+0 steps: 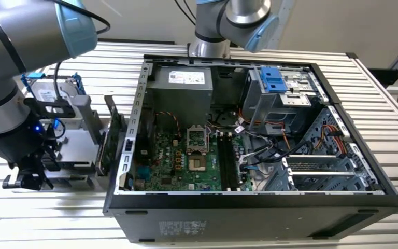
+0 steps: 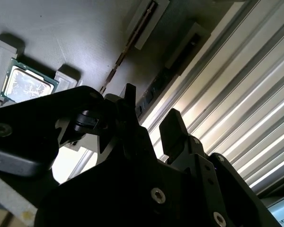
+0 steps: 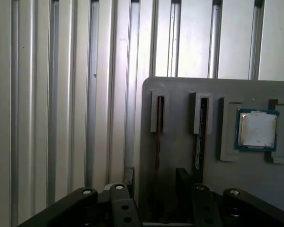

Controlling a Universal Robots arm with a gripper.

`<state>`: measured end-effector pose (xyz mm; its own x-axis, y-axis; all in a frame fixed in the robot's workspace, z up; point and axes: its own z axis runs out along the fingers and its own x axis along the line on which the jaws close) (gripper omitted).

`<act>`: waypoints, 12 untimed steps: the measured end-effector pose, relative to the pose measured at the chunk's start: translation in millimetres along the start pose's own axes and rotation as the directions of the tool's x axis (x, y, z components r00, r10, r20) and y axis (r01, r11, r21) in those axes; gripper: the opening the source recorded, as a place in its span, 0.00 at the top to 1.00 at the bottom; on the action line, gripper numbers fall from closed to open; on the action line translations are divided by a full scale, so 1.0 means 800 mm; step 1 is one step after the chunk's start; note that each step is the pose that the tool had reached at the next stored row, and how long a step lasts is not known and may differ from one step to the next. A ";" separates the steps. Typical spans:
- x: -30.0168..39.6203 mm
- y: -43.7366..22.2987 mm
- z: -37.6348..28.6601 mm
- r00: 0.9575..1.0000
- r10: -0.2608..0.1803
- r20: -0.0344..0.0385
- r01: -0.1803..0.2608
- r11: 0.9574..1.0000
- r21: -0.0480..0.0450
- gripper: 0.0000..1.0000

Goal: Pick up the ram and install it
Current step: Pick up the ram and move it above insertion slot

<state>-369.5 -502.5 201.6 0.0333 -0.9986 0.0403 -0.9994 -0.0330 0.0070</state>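
- Table [image 1: 393, 109]: slatted metal, running across the whole exterior view.
- Case [image 1: 254, 199]: open computer tower lying on its side at the centre of the exterior view, motherboard exposed.
- Arm [image 1: 5, 78]: grey with blue caps, at the exterior view's left edge, reaching down beside the case.
- Tray [image 3: 180, 94]: grey parts holder on the table, to the exterior view's left of the case, with narrow slots and a square pocket.
- Gripper [image 3: 155, 176]: black, two fingers spread well apart with nothing held. It sits low over the tray's slots in both wrist views [image 2: 151, 111].
- Ram [image 3: 201, 135]: dark stick with a white label, standing on edge in a tray slot. It is close to one finger; whether they touch cannot be told.
- Brown strip [image 3: 157, 142]: thin, in the neighbouring slot.
- CPU [image 3: 256, 129]: silver-topped chip in the tray's pocket, beside the ram's slot.
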 end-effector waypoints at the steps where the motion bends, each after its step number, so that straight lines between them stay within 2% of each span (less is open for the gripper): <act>1: -0.0006 0.0003 0.0011 1.000 0.000 0.000 0.000 1.000 0.001 0.00; 9: -0.0032 0.0026 0.0092 1.000 -0.003 0.000 0.003 1.000 0.003 0.00; 12: -0.0032 0.0028 0.0097 1.000 -0.003 0.000 0.003 1.000 0.003 0.00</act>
<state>-371.8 -500.3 193.8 0.0360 -0.9985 0.0406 -0.9993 -0.0358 0.0043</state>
